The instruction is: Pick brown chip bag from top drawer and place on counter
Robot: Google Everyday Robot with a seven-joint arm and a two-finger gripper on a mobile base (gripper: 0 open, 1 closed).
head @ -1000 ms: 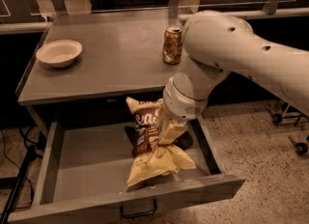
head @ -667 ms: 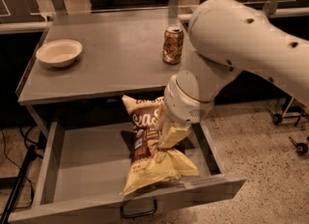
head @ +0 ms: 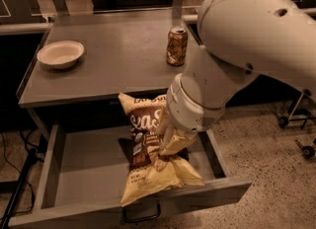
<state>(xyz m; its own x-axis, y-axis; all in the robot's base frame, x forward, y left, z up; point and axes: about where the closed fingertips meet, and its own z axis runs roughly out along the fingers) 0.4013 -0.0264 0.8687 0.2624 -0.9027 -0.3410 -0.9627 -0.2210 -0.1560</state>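
The pale two-finger gripper (head: 166, 139) is clenching its fingers on the crinkly dark-brown-and-pale-yellow chip bag (head: 148, 166), which is hanging tilted over the wide, shallow grey metal drawer (head: 84, 173), standing open. At 12 o'clock, the flat grey metal worktop (head: 113, 70) is carrying a brown-gold drink can (head: 176, 46) and, at 10 o'clock, a pale round bowl (head: 60, 54).

Perhaps lab — castors (head: 283, 121); gripper (head: 166, 142) over drawer (head: 84, 173).
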